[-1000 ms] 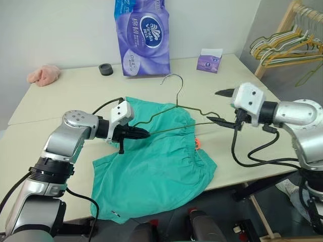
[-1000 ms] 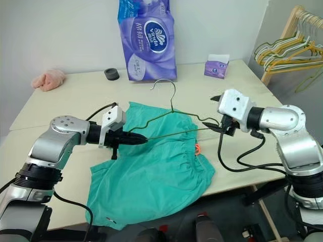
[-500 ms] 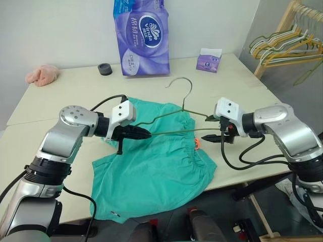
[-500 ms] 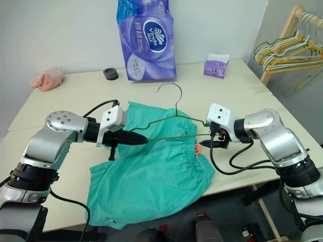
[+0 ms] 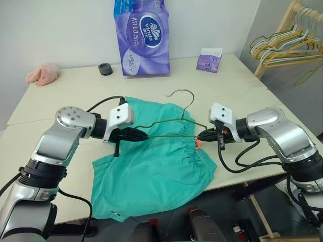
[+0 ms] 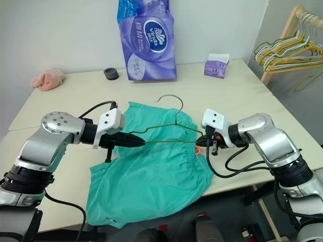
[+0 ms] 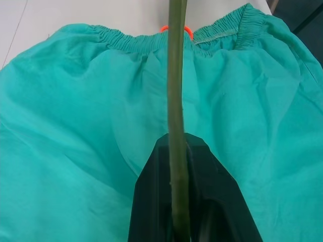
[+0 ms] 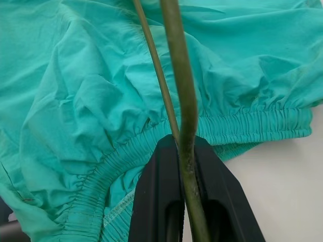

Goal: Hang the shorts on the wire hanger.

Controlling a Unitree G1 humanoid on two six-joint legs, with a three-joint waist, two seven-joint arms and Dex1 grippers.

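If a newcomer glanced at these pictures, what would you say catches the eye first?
The teal shorts sprawl over the table's front edge. Just above them the wire hanger is held by both ends, the left gripper shut on one end and the right gripper shut on the other. A tall purple tissue pack stands at the back.

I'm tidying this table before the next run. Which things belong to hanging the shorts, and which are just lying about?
In use:
- shorts
- wire hanger, gripped by left gripper and right gripper

Lying about:
- tissue pack
- small tissue box
- black ring
- pink cloth
- hanger rack
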